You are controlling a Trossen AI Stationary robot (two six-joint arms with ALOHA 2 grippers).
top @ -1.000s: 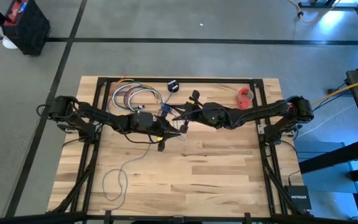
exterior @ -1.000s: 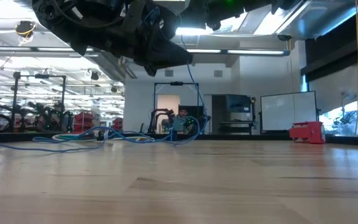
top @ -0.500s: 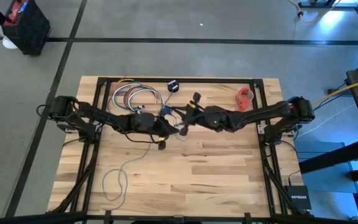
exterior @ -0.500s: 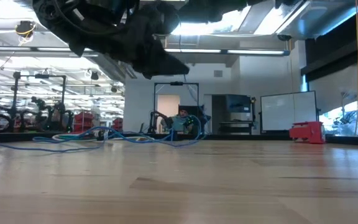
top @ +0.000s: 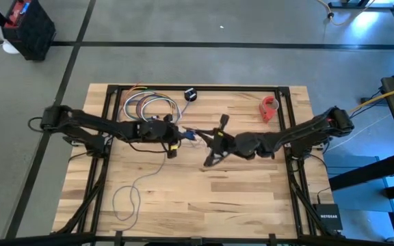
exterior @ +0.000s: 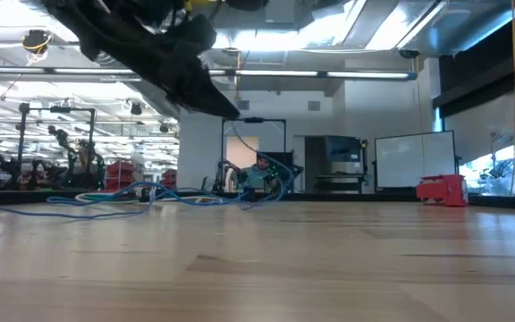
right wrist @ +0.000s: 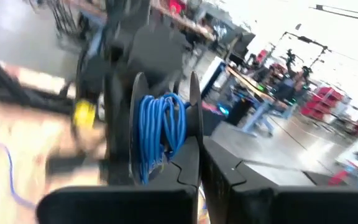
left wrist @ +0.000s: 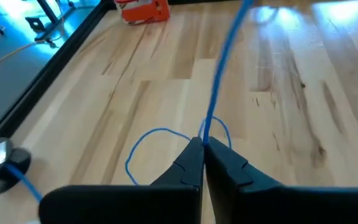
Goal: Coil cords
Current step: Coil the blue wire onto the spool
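The cords are one thin blue cable [top: 125,198]. Its loose end lies in loops on the wood at the near left. My left gripper [top: 181,136] is at mid table, slanting down in the low view [exterior: 229,111] and shut on the cable. Facing it, my right gripper [top: 204,140] is shut and pointing level. A coil of several blue turns [right wrist: 160,134] sits right at its fingertips [right wrist: 199,146]. A short run of cable [left wrist: 219,74] spans the two grippers. A small black disc [top: 191,94] lies near the far edge. My left gripper pinches a single strand of the cable [left wrist: 205,132] between its two fingertips, slanting down from the table's left. From the tips the strand rises in a straight, taut line toward the right gripper. My right gripper is shut with the wound coil [right wrist: 180,146] against its fingertips, lifted clear of the table. The fingers hide where they meet it.
A bundle of multicoloured looped wires [top: 148,106] lies at the far left. A red tape roll [top: 270,106] lies at the far right. A loop of cable [left wrist: 160,149] rests on the wood under the grippers. The near half of the table is bare wood apart from the cable.
My right gripper has swung toward the table's near edge and rolled, and it has gone up out of the low view. My left gripper has tipped down more steeply and drawn back a little toward the table's left. The strand between them now runs straight.
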